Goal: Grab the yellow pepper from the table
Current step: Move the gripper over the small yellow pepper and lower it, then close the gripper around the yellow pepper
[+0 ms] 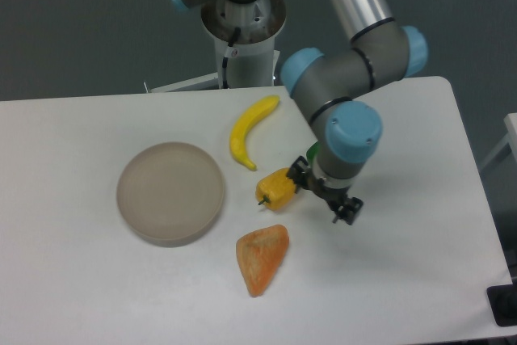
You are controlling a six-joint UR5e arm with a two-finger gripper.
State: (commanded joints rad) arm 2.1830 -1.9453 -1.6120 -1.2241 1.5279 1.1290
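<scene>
The yellow pepper (276, 189) sits just right of the frame's centre on the white worktop (420, 280), its short stem pointing lower left. The round beige-grey plate (170, 192), left of centre, holds nothing. The end effector (311, 187) hangs from the blue-capped wrist right of the pepper; one dark finger (296, 174) shows at the pepper's right side in the image, the other finger (347, 210) stands apart toward the lower right. It does not grip the pepper; whether it touches it cannot be told. A banana (247, 130) lies above the pepper, and an orange wedge-shaped piece (262, 258) below it. A sliver of green (312, 151) shows behind the wrist.
</scene>
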